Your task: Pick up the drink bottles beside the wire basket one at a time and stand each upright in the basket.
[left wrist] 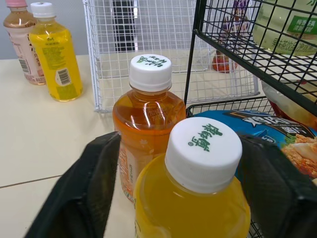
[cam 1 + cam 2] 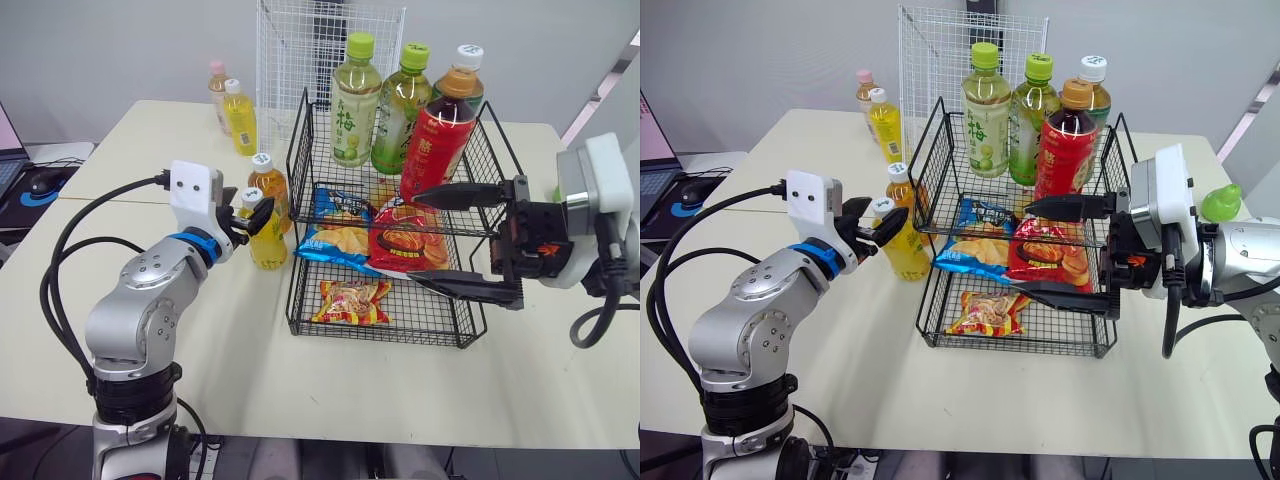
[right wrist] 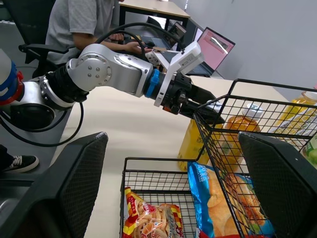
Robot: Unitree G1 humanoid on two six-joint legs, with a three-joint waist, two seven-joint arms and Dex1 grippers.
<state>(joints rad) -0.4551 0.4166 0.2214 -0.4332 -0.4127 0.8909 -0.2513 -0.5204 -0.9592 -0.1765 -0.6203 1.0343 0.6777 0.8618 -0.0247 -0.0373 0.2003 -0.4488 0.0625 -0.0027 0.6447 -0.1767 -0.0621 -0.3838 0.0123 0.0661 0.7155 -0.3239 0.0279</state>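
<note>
Straddling the yellow bottle [image 1: 190, 213] just below its cap, the left gripper [image 2: 255, 215] stands open, its fingers not yet pinching. Full and smooth-walled, the bottle is probably heavy and slippery, so take the stiffer neck. The wire basket [image 2: 298, 150] lies just past the fingertips. The right gripper [image 2: 413, 238] gapes wide, empty.

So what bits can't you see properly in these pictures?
Left eye view: small green rounded thing, mostly hidden behind the wrist of the right gripper.
Left eye view: white-capped bottle at the back, body hidden behind the red-labelled bottle.
Left wrist view: yellow juice bottle with white cap, lower part cut off by the picture's edge.
</note>
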